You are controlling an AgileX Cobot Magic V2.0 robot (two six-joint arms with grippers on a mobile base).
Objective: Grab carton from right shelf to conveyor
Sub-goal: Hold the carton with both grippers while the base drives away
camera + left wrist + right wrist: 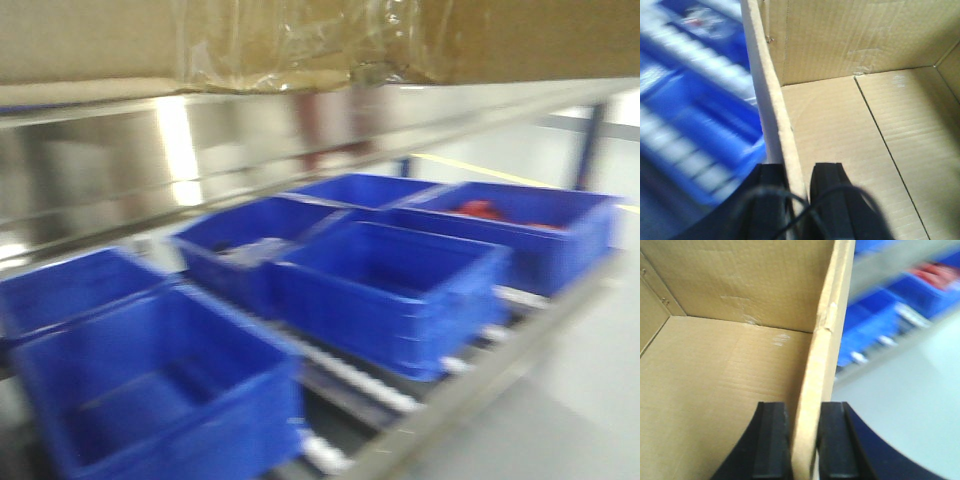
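Observation:
The brown carton (300, 40) fills the top of the front view, with crinkled clear tape on its lower edge, right above the right shelf's shiny steel rail (200, 160). I cannot tell if it touches the rail. My left gripper (799, 176) is shut on the carton's left wall (771, 115), one finger outside and one inside. My right gripper (804, 426) is shut on the carton's right wall (827, 340) in the same way. The open carton is bare inside (715, 390). The conveyor is out of view.
Several blue plastic bins (400, 280) sit on a roller rack below the steel rail, one holding something red (482, 209). Grey floor with a yellow line (480, 170) lies to the right. A dark blue upright post (590, 145) stands at the far right.

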